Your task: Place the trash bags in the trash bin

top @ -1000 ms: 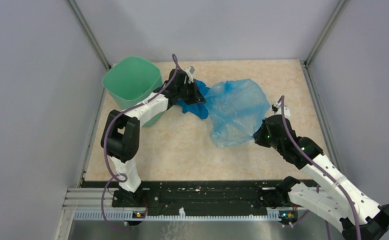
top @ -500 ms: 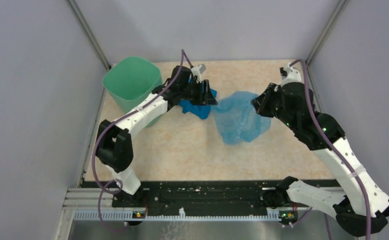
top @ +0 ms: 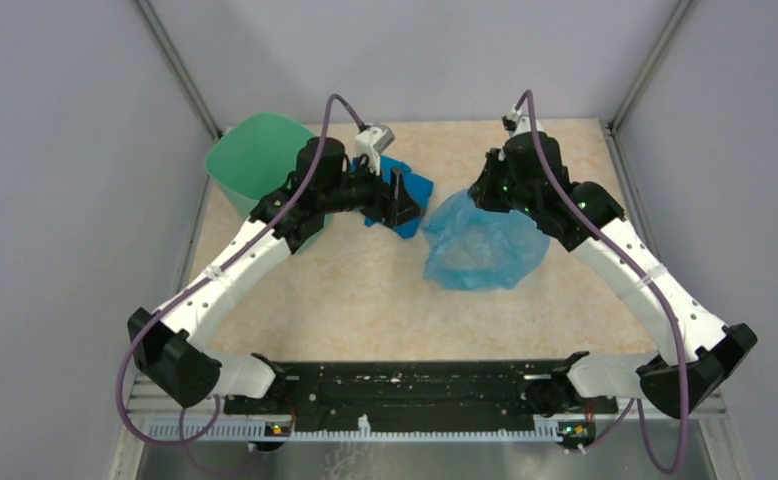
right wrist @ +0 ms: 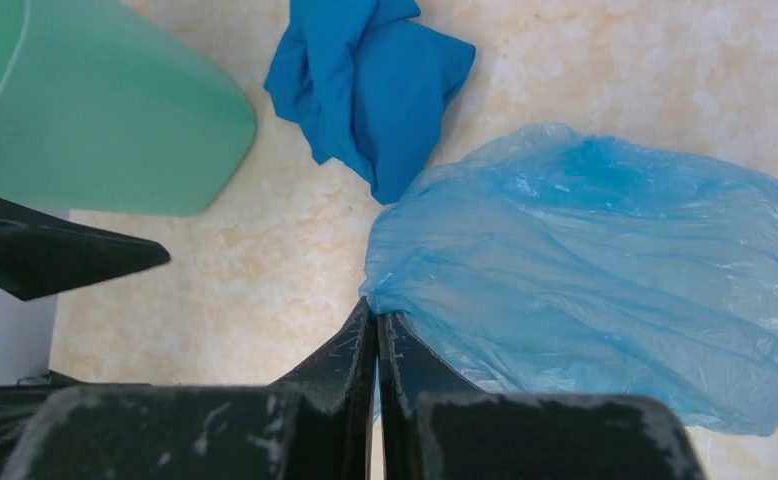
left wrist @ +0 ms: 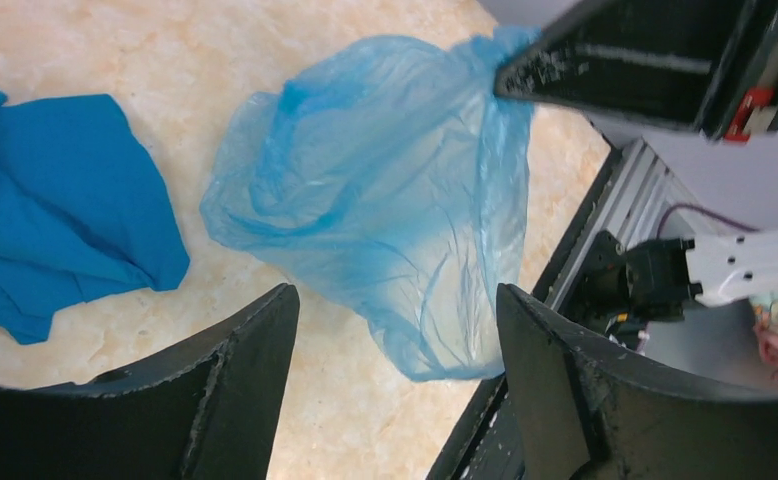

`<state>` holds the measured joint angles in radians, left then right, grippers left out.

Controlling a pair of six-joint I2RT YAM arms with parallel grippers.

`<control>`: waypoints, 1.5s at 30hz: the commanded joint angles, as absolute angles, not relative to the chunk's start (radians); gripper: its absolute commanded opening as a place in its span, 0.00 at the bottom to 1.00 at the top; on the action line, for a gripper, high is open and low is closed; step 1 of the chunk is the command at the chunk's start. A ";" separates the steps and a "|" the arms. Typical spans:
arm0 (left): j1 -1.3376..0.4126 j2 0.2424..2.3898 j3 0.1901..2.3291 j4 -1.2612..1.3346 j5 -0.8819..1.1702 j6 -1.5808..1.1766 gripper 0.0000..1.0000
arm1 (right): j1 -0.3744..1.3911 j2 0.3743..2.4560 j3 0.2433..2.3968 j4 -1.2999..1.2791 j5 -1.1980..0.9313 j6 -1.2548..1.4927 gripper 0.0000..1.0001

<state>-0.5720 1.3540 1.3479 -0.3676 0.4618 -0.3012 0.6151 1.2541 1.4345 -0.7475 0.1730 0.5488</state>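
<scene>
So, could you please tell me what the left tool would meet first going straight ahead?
Most likely the trash bag, lying dead ahead of the open left tool, though depth is unclear.

Both arms rise from their bases at the near edge and lean toward each other over the desk. The left arm stretches in a long diagonal, and the left hand points right with its fingers spread wide and nothing between them. The right arm arches higher. The right hand points down and left, its fingers pressed together on an edge of the bag.
</scene>
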 commanded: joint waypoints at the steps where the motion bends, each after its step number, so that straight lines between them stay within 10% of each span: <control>1: -0.616 1.337 1.295 -0.349 0.506 -0.209 0.80 | 0.629 1.266 1.518 -0.697 0.154 0.528 0.00; 19: -0.817 1.436 1.234 -0.258 0.229 -0.228 0.77 | 0.628 1.290 1.538 -0.706 0.147 0.520 0.00; 31: -0.910 1.341 1.299 -0.270 0.228 -0.285 0.01 | 0.631 1.290 1.563 -0.709 0.114 0.444 0.00; 38: -0.985 1.342 1.442 -0.414 0.056 -0.396 0.00 | 0.660 1.354 1.607 -0.697 0.066 0.413 0.00; 45: -0.814 1.363 1.356 -0.430 0.055 -0.503 0.00 | 0.660 1.336 1.588 -0.711 0.073 0.423 0.45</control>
